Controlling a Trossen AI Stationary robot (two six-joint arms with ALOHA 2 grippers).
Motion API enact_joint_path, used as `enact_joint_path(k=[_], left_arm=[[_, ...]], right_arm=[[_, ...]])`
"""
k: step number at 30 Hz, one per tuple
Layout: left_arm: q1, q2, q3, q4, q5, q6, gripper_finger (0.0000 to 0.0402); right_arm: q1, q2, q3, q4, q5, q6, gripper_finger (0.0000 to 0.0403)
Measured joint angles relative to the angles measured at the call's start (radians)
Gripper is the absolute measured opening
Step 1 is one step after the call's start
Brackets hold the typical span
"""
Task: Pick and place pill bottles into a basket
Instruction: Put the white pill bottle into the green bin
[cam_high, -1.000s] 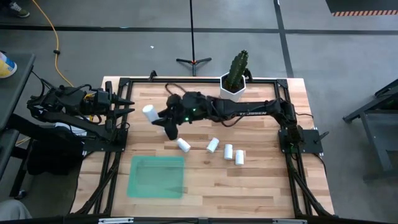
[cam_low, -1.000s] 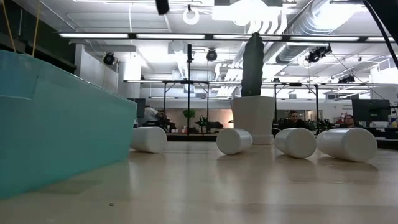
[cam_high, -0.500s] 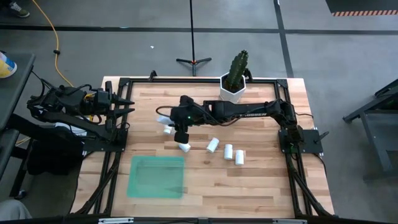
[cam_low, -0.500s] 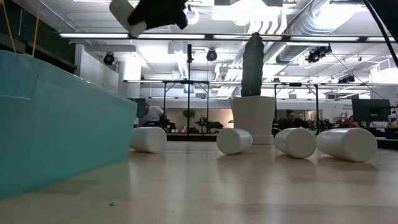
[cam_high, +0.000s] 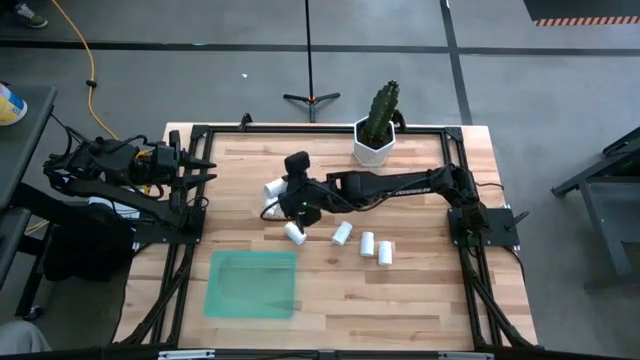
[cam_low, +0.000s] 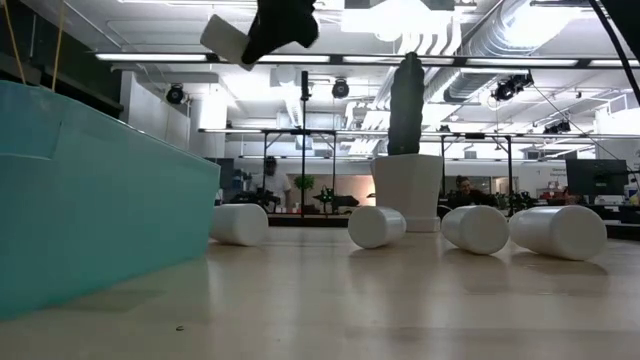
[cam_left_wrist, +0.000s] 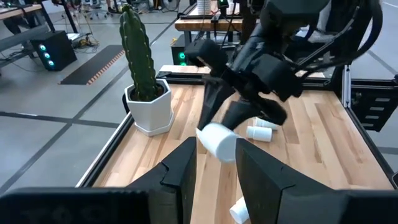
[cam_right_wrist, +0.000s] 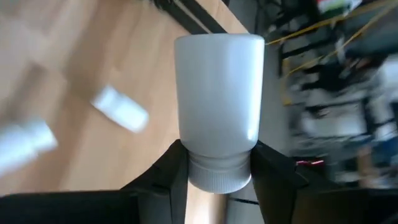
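Note:
My right gripper (cam_high: 283, 192) is shut on a white pill bottle (cam_high: 274, 187) above the middle of the table; the bottle also shows in the low view (cam_low: 228, 40) and the right wrist view (cam_right_wrist: 219, 93). Several more white bottles lie on their sides on the wood: one (cam_high: 294, 233) near the tray's far right corner, and three to its right (cam_high: 342, 234), (cam_high: 367, 243), (cam_high: 385, 252). The green tray (cam_high: 252, 285) stands at the near left and holds no bottles. My left gripper (cam_high: 210, 172) waits open at the table's left edge. My right gripper pinches the bottle's cap end (cam_right_wrist: 214, 171) between its two fingers, one finger (cam_right_wrist: 177, 171) on each side. The fingers come from the table's right, slanting down toward the left. The bottle's body sticks out past the fingertips, tilted and lifted clear of the table.
A cactus in a white hexagonal pot (cam_high: 378, 130) stands at the far edge, right of centre. A black frame (cam_high: 300, 130) runs round the table. The tray's wall (cam_low: 100, 200) fills the low view's left. People sit in the room behind.
My right gripper has carried the held bottle toward the table's right edge, from over the far left part to near the middle. It has also come down into the low view and turned, so the bottle is tilted a different way. The bottle has stayed clear of the table.

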Motion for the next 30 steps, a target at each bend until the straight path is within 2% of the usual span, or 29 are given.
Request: enact_joint_path(k=[4,14,18,26,30], left_arm=[[0.000,0.000,0.000,0.000,0.000,-0.024,0.0147],[0.000,0.000,0.000,0.000,0.002,-0.185,0.0147],[0.000,0.000,0.000,0.000,0.002,-0.256,0.0147],[0.000,0.000,0.000,0.000,0.002,-0.402,0.0147],[0.000,0.007,0.000,0.002,0.002,-0.449,0.0147]], right_arm=[[-0.001,0.000,0.000,0.001,0.075,-0.278,0.0132],[-0.001,0.000,0.000,0.085,0.132,-0.894,0.0132],[-0.001,0.000,0.000,0.145,0.114,-1.001,0.0132],[0.000,0.000,0.000,0.141,0.113,-1.141,0.0131],[0.001,0.000,0.000,0.082,0.050,-1.160,0.0131]])
